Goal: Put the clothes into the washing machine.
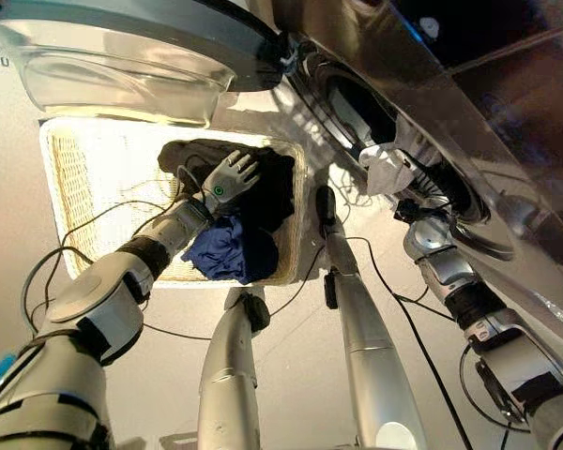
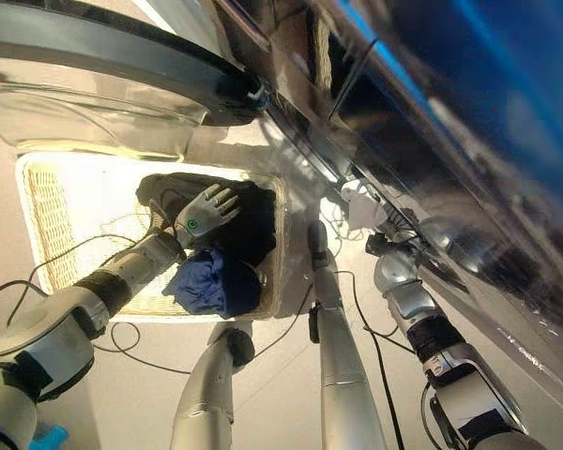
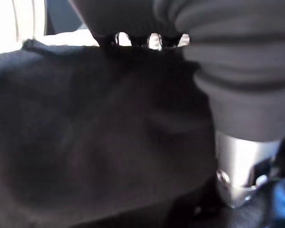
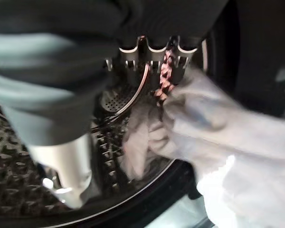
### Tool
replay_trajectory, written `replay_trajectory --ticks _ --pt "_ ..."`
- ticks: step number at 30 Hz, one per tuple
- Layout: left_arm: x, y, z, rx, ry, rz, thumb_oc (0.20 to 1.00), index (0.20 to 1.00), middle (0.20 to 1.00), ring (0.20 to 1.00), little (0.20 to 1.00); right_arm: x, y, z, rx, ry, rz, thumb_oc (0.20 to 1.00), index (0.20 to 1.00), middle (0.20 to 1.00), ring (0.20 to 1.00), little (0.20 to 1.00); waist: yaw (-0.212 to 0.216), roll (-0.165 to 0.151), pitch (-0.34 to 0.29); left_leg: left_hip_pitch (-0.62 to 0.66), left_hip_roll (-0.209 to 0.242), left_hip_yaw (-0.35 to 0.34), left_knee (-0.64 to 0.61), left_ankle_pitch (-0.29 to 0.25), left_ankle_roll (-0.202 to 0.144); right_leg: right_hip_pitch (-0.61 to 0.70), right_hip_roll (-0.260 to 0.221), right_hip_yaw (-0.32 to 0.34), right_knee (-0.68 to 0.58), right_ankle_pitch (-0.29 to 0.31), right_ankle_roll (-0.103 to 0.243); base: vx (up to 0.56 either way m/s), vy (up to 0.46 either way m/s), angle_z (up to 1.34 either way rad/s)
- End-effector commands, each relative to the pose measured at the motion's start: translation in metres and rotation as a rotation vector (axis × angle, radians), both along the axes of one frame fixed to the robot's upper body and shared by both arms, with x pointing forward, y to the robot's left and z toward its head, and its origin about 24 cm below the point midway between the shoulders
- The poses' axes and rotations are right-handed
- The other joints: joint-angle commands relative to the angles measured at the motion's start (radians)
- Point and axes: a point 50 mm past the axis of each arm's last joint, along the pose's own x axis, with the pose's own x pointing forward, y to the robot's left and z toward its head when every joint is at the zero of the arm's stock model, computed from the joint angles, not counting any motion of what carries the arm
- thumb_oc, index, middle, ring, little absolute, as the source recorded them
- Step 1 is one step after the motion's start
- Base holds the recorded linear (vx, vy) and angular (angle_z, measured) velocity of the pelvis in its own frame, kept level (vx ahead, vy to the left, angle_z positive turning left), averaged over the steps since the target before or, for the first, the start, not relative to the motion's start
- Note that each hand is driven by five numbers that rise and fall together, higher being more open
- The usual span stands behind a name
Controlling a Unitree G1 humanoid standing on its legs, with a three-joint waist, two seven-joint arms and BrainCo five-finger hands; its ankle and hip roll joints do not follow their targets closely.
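Left eye view: our left hand (image 1: 229, 178) lies with fingers spread flat on the black garment (image 1: 267, 192) in the wicker basket (image 1: 70, 178), a blue garment (image 1: 227, 248) beside it. Our right hand (image 4: 152, 59) is open beside a white garment (image 4: 228, 137) at the washing machine drum (image 4: 9, 142) opening, door (image 1: 122, 56) open.

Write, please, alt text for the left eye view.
The left hand rests on a black garment in a wicker basket, beside a blue garment. The right hand is open beside a white cloth at the washing machine opening.
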Motion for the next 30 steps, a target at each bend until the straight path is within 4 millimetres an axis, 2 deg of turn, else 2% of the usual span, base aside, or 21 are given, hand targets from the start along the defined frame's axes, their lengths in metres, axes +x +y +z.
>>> replay_trajectory --ticks 1,3,5,14,15,16,17,20,30 --pt "0.000 0.025 0.003 0.067 0.017 0.095 1.000 1.000 1.000 1.000 1.000 -0.010 0.002 0.023 0.057 -0.150 0.037 1.000 1.000 1.000 1.000 1.000 -0.002 -0.020 -0.023 -0.048 -0.018 0.015 0.000 0.043 -0.104 -0.022 0.011 -0.026 0.043 -0.030 0.151 -0.04 -0.036 0.02" --pt "0.003 0.027 0.014 0.069 0.002 0.130 1.000 1.000 1.000 1.000 1.000 -0.016 0.010 0.033 0.120 -0.200 0.085 1.000 1.000 1.000 1.000 1.000 -0.002 -0.038 -0.023 -0.085 -0.013 -0.001 -0.024 0.060 -0.106 -0.058 0.017 -0.018 0.039 -0.019 0.155 -0.04 -0.022 0.02" --pt "0.004 0.028 0.018 0.052 -0.009 0.146 1.000 1.000 1.000 1.000 1.000 -0.017 0.009 0.033 0.141 -0.213 0.096 1.000 1.000 1.000 1.000 1.000 0.000 -0.044 -0.023 -0.102 -0.008 -0.008 -0.024 0.065 -0.108 -0.075 0.016 -0.019 0.045 -0.020 0.156 -0.01 -0.008 0.05" --pt "0.010 0.036 0.023 0.055 0.048 0.311 1.000 1.000 1.000 1.000 1.000 -0.023 0.007 0.038 0.215 -0.281 0.115 1.000 1.000 1.000 1.000 1.000 0.004 -0.068 -0.023 -0.144 0.005 -0.031 -0.008 0.065 -0.111 -0.107 0.006 -0.033 0.064 -0.018 0.157 -0.01 -0.038 0.06" --pt "0.011 0.041 0.023 0.050 0.069 0.382 0.915 0.915 0.915 0.915 0.915 -0.024 0.007 0.039 0.234 -0.299 0.127 1.000 1.000 1.000 1.000 1.000 0.005 -0.073 -0.023 -0.152 0.008 -0.036 -0.001 0.064 -0.112 -0.112 0.003 -0.036 0.070 -0.020 0.157 -0.01 -0.050 0.05" --pt "0.011 0.043 0.023 0.043 0.070 0.395 0.501 0.501 0.501 0.501 0.501 -0.024 0.008 0.039 0.244 -0.306 0.132 1.000 1.000 1.000 1.000 1.000 0.005 -0.075 -0.023 -0.155 0.009 -0.040 0.003 0.062 -0.113 -0.115 0.002 -0.036 0.073 -0.020 0.157 -0.01 -0.048 0.03" --pt "0.011 0.043 0.022 0.039 0.076 0.399 0.200 0.200 0.200 0.200 0.200 -0.025 0.008 0.039 0.248 -0.309 0.134 1.000 1.000 1.000 1.000 1.000 0.005 -0.076 -0.023 -0.156 0.010 -0.041 0.005 0.062 -0.113 -0.115 0.001 -0.038 0.075 -0.021 0.157 -0.01 -0.059 0.04" --pt "0.012 0.040 0.019 0.024 0.114 0.397 0.200 0.200 0.200 0.200 0.200 -0.026 0.007 0.042 0.265 -0.330 0.130 1.000 1.000 1.000 1.000 1.000 0.008 -0.081 -0.023 -0.152 0.014 -0.044 0.017 0.056 -0.112 -0.111 -0.005 -0.047 0.088 -0.023 0.158 -0.01 -0.061 0.07" --pt "0.011 0.036 0.026 0.004 0.079 0.322 0.200 0.200 0.200 0.200 0.200 -0.027 0.004 0.046 0.283 -0.348 0.123 1.000 1.000 1.000 1.000 1.000 0.015 -0.075 -0.023 -0.106 0.019 -0.035 0.030 0.045 -0.117 -0.067 -0.022 -0.071 0.095 -0.031 0.157 0.00 -0.002 0.00"
